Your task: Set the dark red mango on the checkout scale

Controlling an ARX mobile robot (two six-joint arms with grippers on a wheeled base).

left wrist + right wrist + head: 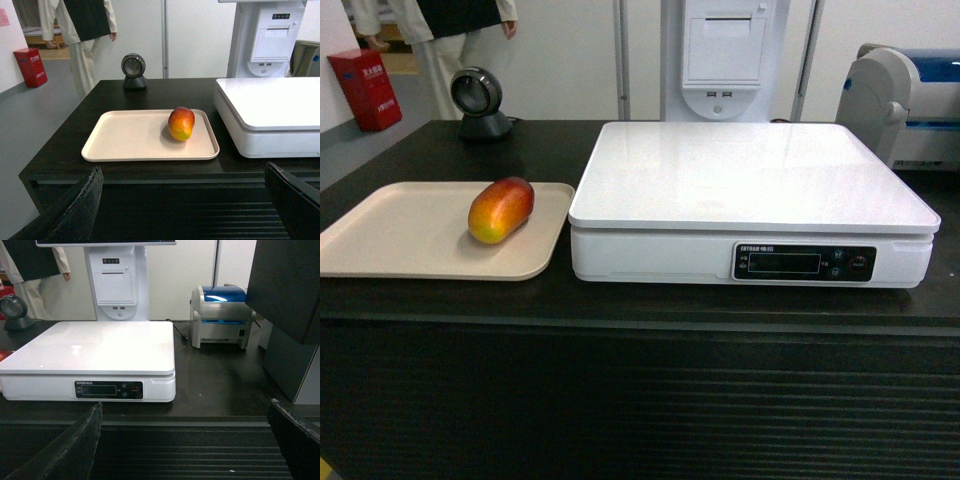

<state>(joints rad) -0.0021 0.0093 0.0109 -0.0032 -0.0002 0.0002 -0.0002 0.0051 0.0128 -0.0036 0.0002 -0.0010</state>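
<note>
The checkout [440, 300] stretched across in front of both your arms, its ribbed face just beyond the fingertips in each wrist view. On it, ahead and to the left of your right gripper [185, 445], sat the scale [95, 347], its white top bare. Your left gripper [185, 205] faced the beige tray [125, 145], which lay just beside the scale's left edge without touching it, as far as the head view showed. The dark red mango [181, 123] rested on the tray's far right part, ahead of the left gripper and slightly up from its line, red end away from you.

Both of your grippers were spread wide and held nothing; neither had reached over the counter edge yet.

The risk from there, as I judged it, lay in the fruit's shape: smooth and oval, it could roll on the flat tray if one finger nudged it before the other closed, or squirt out of an off-centre pinch. A low carry could also have clipped the scale's raised edge on the way across.
</note>
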